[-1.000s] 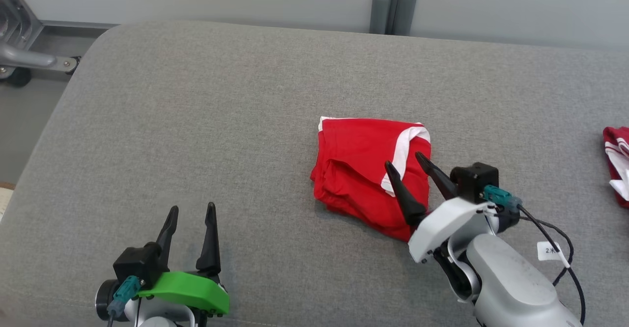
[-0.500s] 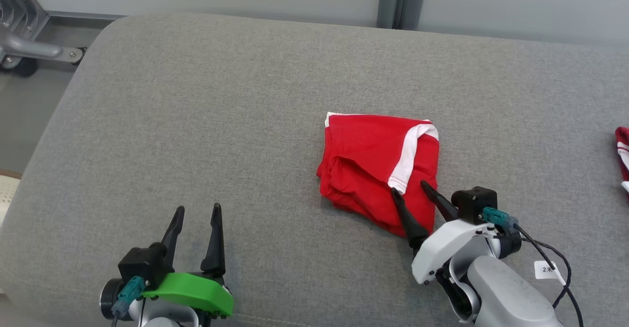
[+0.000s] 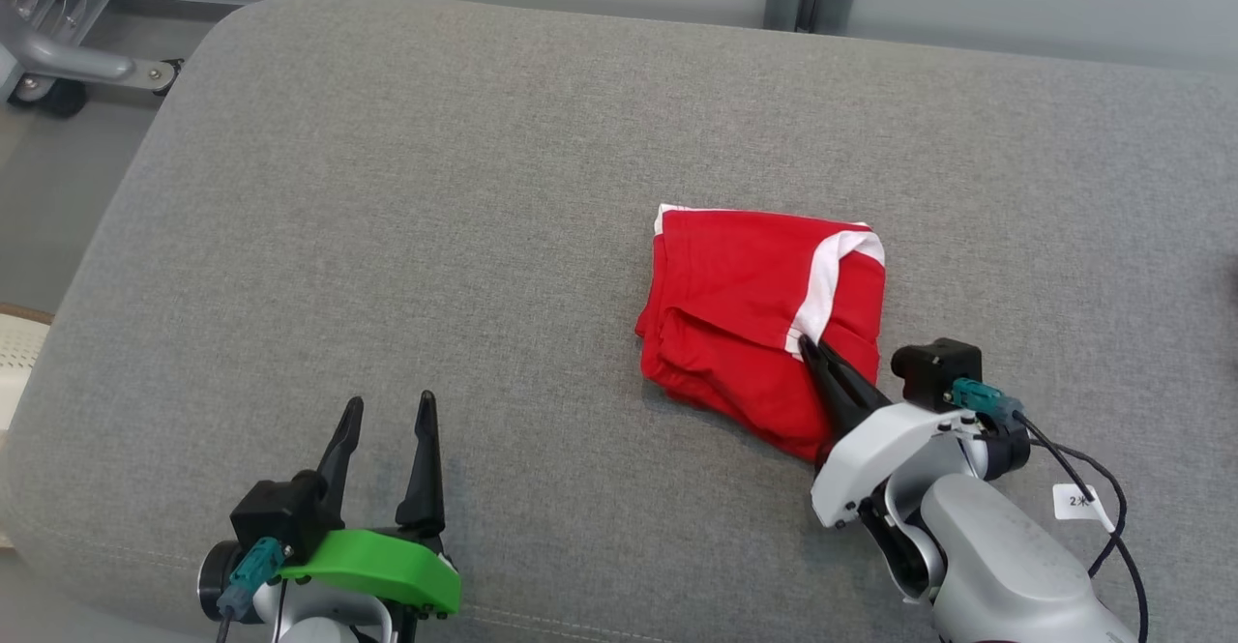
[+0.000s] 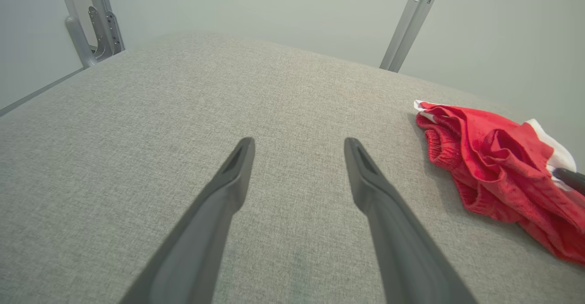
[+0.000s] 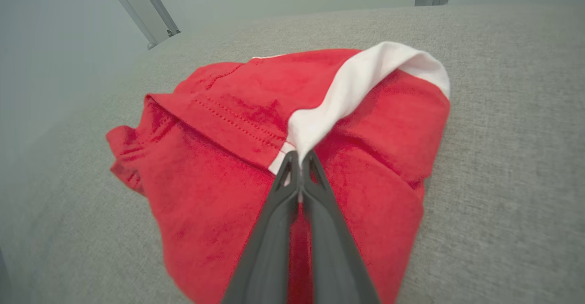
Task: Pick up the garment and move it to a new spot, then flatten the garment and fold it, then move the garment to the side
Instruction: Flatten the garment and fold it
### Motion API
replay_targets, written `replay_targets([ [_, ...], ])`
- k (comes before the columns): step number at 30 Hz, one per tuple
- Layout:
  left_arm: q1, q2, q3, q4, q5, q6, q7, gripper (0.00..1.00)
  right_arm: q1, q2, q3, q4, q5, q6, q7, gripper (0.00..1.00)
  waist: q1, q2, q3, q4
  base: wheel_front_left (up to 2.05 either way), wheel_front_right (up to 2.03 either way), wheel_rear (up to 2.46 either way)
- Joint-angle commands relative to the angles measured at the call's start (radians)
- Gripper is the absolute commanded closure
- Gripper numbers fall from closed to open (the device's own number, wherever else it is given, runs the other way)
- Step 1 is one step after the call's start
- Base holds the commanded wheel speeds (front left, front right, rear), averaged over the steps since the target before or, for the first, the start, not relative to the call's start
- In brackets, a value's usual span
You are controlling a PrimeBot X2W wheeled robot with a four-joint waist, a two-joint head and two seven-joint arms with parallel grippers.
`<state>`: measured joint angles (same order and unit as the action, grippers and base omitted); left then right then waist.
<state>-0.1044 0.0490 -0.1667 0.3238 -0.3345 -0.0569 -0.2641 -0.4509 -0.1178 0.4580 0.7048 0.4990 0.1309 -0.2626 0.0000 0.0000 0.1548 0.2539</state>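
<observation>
In the head view, your right tool (image 3: 808, 348) has its two fingers pressed together on the near end of the white stripe (image 3: 822, 285) of the red shorts (image 3: 745, 285). The shorts lie folded on the grey desk (image 3: 435, 189), just ahead of that tool. Your left tool (image 3: 390, 399) stands wide open with nothing in it, and the shorts are well off to its right.

In the left wrist view, the left tool (image 4: 298, 141) is spread above the bare desk (image 4: 183, 112). The shorts (image 4: 484, 157) lie bunched to its right, with a dark finger of the right tool (image 4: 569, 178) touching their far edge.

In the right wrist view, the right tool (image 5: 299, 157) is clamped shut, pinching the stripe (image 5: 356, 80) where it meets the stitched hem. The shorts (image 5: 219, 157) spread under and beyond its fingertips.
</observation>
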Motion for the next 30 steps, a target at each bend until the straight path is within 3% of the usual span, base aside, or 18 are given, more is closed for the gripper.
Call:
replay_targets([
  [1,-0.017,0.004,-0.002,-0.002,-0.01,0.006,0.001,0.0,-0.018,-0.008,-0.003,-0.011,0.003,-0.001,-0.003,1.0,0.0,0.0,0.003,-0.002,0.0,0.0,0.0],
  [9,-0.035,0.004,-0.027,-0.004,-0.018,0.003,0.001,0.0,-0.108,-0.02,0.022,-0.02,0.009,-0.001,-0.003,1.0,0.0,0.0,0.017,0.017,0.0,0.0,0.0],
  [17,-0.076,0.004,-0.101,-0.006,-0.043,0.012,0.001,0.0,-0.259,-0.046,0.062,0.097,0.001,-0.001,0.01,1.0,0.0,0.0,0.06,0.106,0.0,0.0,0.0],
  [18,-0.081,0.003,-0.11,-0.008,-0.047,0.014,0.001,0.0,-0.274,-0.049,0.066,0.116,-0.003,-0.001,0.012,0.78,0.0,0.0,0.066,0.117,0.0,0.0,0.0],
  [19,-0.086,0.003,-0.119,-0.009,-0.052,0.015,0.001,0.0,-0.293,-0.052,0.068,0.134,-0.007,-0.001,0.011,0.43,0.0,0.0,0.074,0.128,0.0,0.0,0.0],
  [20,-0.089,0.003,-0.127,-0.01,-0.057,0.019,0.001,0.0,-0.309,-0.051,0.068,0.152,-0.006,-0.001,0.01,0.0,0.0,0.0,0.08,0.138,0.0,0.0,0.0],
  [24,-0.1,0.003,-0.141,-0.014,-0.066,0.029,0.001,0.0,-0.36,-0.047,0.082,0.185,0.001,-0.001,0.002,0.0,0.0,0.0,0.095,0.159,0.0,0.0,0.0],
  [30,-0.099,0.003,-0.121,-0.01,-0.057,0.037,0.001,0.0,-0.362,-0.03,0.087,0.118,0.035,-0.001,-0.003,0.0,0.0,0.0,0.085,0.138,0.0,0.0,0.0],
])
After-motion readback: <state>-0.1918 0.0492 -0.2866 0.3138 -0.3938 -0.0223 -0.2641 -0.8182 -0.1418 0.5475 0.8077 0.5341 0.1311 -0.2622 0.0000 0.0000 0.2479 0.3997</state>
